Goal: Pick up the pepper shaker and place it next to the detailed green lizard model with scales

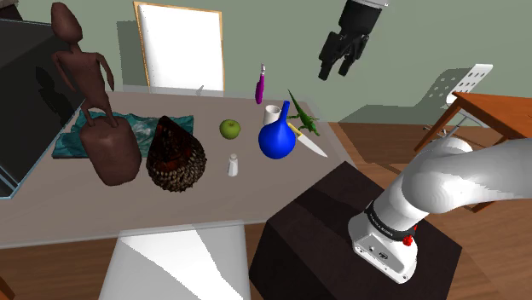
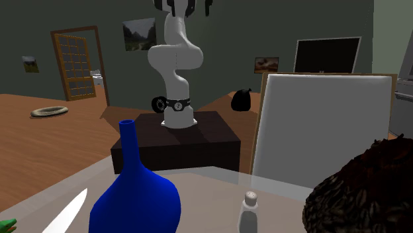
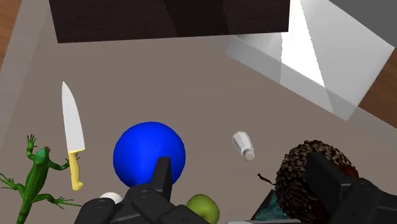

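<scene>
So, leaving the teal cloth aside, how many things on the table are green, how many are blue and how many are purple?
Green: 2, the apple and the lizard model
Blue: 1, the vase
Purple: 1, the bottle
Total: 4

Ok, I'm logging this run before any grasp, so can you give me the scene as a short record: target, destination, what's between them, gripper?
target: pepper shaker, pale, upright on the table, not held
destination: green lizard, lying on the table
between them: blue vase and yellow-handled knife
gripper: gripper open, high above the table, holding nothing
task state: pick not yet done
</scene>
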Robot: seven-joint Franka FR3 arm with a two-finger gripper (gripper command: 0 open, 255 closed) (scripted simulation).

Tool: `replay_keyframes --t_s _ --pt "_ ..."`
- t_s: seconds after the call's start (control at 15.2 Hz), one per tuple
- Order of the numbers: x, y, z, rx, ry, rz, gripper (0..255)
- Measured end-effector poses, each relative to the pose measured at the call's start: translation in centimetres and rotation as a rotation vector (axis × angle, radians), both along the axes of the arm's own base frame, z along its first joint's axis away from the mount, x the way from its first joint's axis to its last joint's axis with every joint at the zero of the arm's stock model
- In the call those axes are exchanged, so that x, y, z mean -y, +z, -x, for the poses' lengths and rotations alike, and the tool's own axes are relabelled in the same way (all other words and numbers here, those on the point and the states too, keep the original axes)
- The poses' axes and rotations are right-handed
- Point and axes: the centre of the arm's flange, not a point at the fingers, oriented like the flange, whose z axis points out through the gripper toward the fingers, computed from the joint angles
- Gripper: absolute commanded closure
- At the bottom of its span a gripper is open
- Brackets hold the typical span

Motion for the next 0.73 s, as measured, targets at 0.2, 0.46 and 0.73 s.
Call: replay_keyframes --t_s 0.2,0.46,0.73 --pt "-0.4 -1.4 -0.7 -0.001 0.003 0.005 0" --pt "-2.2 -5.4 -3.4 -0.002 0.012 0.019 0" --pt "-3.7 -9.9 -5.7 -0.002 0.021 0.035 0"
